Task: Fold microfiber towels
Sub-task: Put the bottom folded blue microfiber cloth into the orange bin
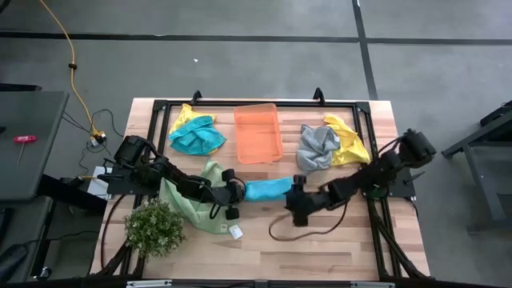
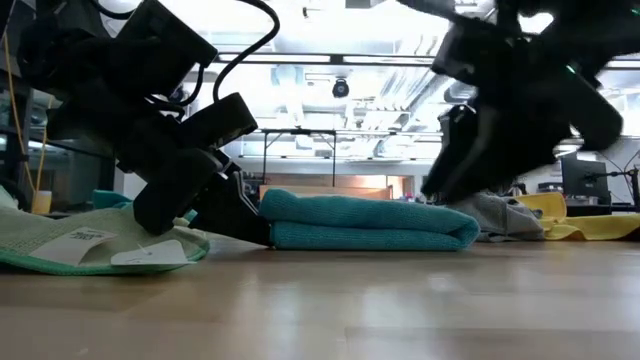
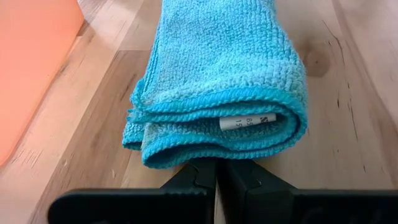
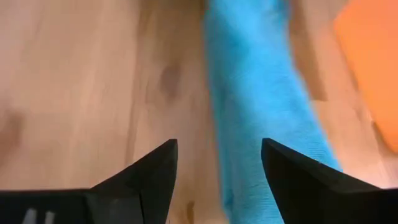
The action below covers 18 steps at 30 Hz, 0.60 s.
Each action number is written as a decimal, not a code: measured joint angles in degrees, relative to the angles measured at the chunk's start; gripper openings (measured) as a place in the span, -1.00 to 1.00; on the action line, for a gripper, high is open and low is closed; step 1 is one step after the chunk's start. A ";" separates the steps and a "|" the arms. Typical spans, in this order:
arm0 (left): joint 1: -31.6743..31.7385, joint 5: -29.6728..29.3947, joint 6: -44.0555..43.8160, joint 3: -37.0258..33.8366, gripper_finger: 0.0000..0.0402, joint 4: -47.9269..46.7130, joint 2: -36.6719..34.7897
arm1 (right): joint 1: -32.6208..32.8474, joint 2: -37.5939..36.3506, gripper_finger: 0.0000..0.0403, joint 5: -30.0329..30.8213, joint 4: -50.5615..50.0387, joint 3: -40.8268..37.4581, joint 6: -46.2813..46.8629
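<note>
- Your landmark is the orange bin (image 1: 258, 132), at the far middle of the table (image 1: 344, 248). Everything below is placed from it.
- The teal towel (image 1: 268, 189) lies just on the near side of the bin, folded into a narrow, layered strip. In the low view it sits flat with a rounded fold on one end, so this one looks close to done.
- Your left end effector (image 3: 216, 177) is at the strip's end on the bin's left-near side. Its fingers are together, tips touching, right against the towel's edge where the white tag (image 3: 247, 121) peeks out. I judge it is there to pin or pinch that end so the layers do not spring open, though I can't confirm cloth lies between the tips.
- Your right end effector (image 4: 219, 163) is at the strip's other end, on the bin's right-near side, with its fingers part open and the towel's end between them. It hovers over the towel, probably about to grasp it.
- A green towel (image 1: 192, 200) lies spread under the left arm, left and near of the bin, beside the plant (image 1: 155, 227). It is likely next.
- Left of the bin sits a yellow-and-teal heap (image 1: 196, 134); right of it a grey-and-yellow heap (image 1: 330, 144). Both are crumpled and unfolded.
- Watch that lifting the left end effector doesn't drag the top layer.
</note>
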 joint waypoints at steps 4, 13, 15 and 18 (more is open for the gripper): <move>0.00 0.00 -0.06 0.00 -1.00 0.02 0.00 | 1.00 5.33 0.12 7.28 0.27 2.63 -4.86; -0.02 0.20 -0.08 0.00 -1.00 0.02 0.00 | -1.37 11.79 0.12 5.42 0.04 6.60 -9.54; -0.04 0.21 -0.08 0.00 -1.00 0.01 0.00 | -2.10 12.44 0.11 2.97 0.17 7.23 -9.70; -0.02 0.39 -0.08 0.00 -1.00 -0.01 -0.02 | -3.02 13.04 0.11 1.97 -0.03 7.28 -8.21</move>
